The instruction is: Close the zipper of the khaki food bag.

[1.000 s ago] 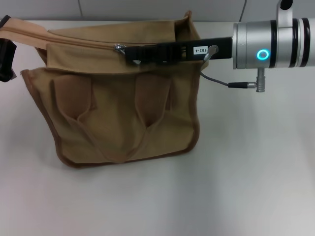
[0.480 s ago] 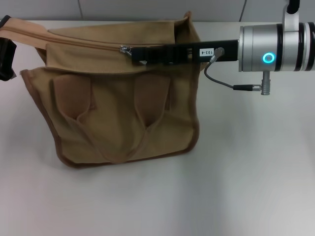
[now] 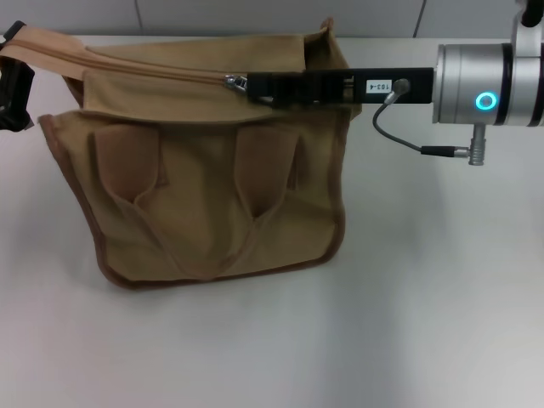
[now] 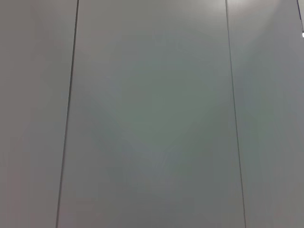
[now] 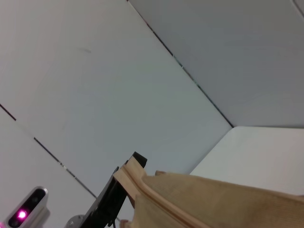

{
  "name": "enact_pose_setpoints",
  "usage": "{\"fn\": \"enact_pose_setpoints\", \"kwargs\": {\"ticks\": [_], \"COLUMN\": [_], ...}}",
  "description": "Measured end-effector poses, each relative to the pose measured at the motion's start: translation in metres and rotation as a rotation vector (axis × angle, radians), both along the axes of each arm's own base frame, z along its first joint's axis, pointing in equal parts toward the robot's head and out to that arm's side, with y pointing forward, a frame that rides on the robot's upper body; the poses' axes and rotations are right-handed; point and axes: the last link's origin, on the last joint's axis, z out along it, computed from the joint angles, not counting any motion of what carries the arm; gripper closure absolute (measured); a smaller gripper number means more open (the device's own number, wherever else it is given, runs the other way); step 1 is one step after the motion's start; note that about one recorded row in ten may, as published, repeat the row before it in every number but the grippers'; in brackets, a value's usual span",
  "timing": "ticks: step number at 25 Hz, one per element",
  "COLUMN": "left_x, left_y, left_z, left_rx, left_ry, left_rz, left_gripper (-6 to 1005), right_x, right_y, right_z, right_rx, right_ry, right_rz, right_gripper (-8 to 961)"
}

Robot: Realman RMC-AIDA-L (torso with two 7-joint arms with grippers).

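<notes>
Head view: khaki food bag (image 3: 204,170) stands upright on the white table (image 3: 408,323). Right pincer (image 3: 251,87) reaches in level across the bag's top, clamped on the silver slider of the zipper (image 3: 153,70). Left pincer (image 3: 13,89) is closed on the bag's top corner at the far end of the track. Left wrist view: only grey wall panels. Right wrist view: bag's top edge, with the left pincer gripping its corner.
</notes>
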Motion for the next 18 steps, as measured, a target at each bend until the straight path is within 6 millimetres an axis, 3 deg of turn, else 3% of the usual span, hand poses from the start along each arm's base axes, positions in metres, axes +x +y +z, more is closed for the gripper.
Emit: {"fn": "enact_pose_setpoints", "kwargs": {"ticks": [18], "left_x": [0.001], "left_y": [0.011], "left_z": [0.000], "left_rx": [0.009], "left_ry": [-0.004], "left_rz": [0.024], "left_gripper": [977], "right_x": [0.022], "right_y": [-0.003], "right_z": [0.013], "right_rx": [0.038], "right_ry": [0.028], "right_rz": [-0.046], "right_gripper": [948]}}
